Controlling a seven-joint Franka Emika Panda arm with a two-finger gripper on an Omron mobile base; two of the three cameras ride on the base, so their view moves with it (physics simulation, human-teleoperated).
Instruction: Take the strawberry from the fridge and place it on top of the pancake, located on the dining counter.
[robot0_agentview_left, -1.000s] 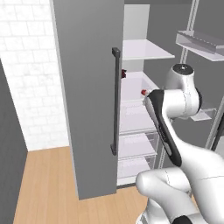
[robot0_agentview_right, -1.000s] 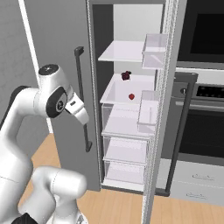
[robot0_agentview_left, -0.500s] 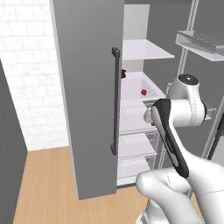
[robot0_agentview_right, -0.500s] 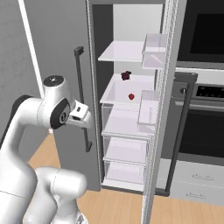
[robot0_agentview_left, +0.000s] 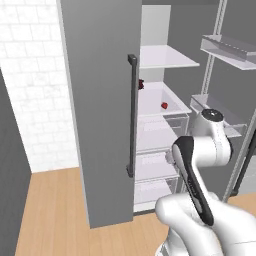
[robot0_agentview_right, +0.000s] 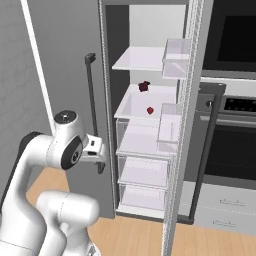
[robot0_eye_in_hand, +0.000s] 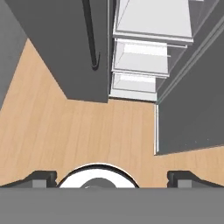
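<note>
The grey fridge (robot0_agentview_right: 60, 60) stands with its right door swung open. A tiny red strawberry (robot0_agentview_left: 164, 105) (robot0_agentview_right: 150, 110) lies on the white middle shelf (robot0_agentview_right: 131, 106), above the clear drawers. My gripper (robot0_eye_in_hand: 113, 178) hangs well below that shelf, in front of the drawers, and points down at the wooden floor. Its two dark fingertips (robot0_eye_in_hand: 41, 177) stand far apart with nothing between them, so it is open. The pancake and the dining counter are out of view.
A darker red item (robot0_agentview_right: 144, 86) sits at the back of the same shelf. The closed left door carries a long dark bar handle (robot0_agentview_left: 132, 115) close to my arm. The open right door (robot0_agentview_right: 175, 120) holds bins, with a black oven (robot0_agentview_right: 232, 130) beyond it.
My hand has dropped from the strawberry shelf's height down to the drawers and drawn back from the fridge. The strawberry has not moved.
</note>
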